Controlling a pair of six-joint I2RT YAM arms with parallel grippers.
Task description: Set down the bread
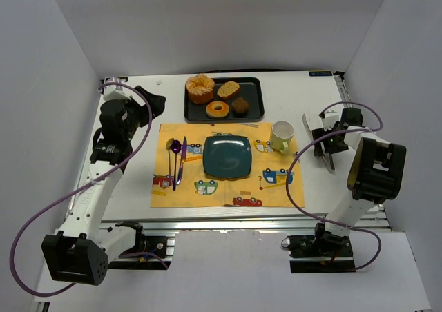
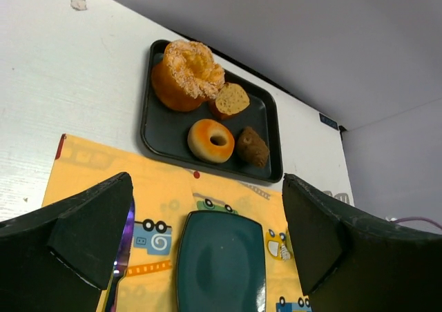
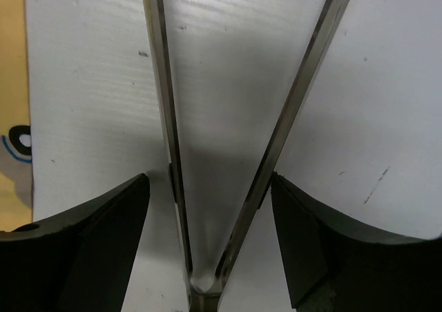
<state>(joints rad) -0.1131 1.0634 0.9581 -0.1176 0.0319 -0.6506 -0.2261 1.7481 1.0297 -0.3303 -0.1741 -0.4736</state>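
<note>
The bread (image 1: 218,109) is a small golden-brown ring lying in the black tray (image 1: 257,98) at the back of the table; it also shows in the left wrist view (image 2: 211,140). My left gripper (image 1: 156,103) is open and empty, held above the table left of the tray, with the tray and bread ahead of it (image 2: 207,182). My right gripper (image 1: 327,143) is open, its jaws straddling the metal tongs (image 1: 324,150) that lie on the table at the right. In the right wrist view the gripper (image 3: 210,182) has the tongs (image 3: 160,84) between its fingers.
The tray also holds a large orange lobed bun (image 1: 200,88), an oval roll (image 1: 228,90) and a small dark muffin (image 1: 240,105). A teal square plate (image 1: 208,166) sits on the yellow placemat (image 1: 207,193), purple cutlery (image 1: 175,161) to its left and a pale green mug (image 1: 281,137) to its right.
</note>
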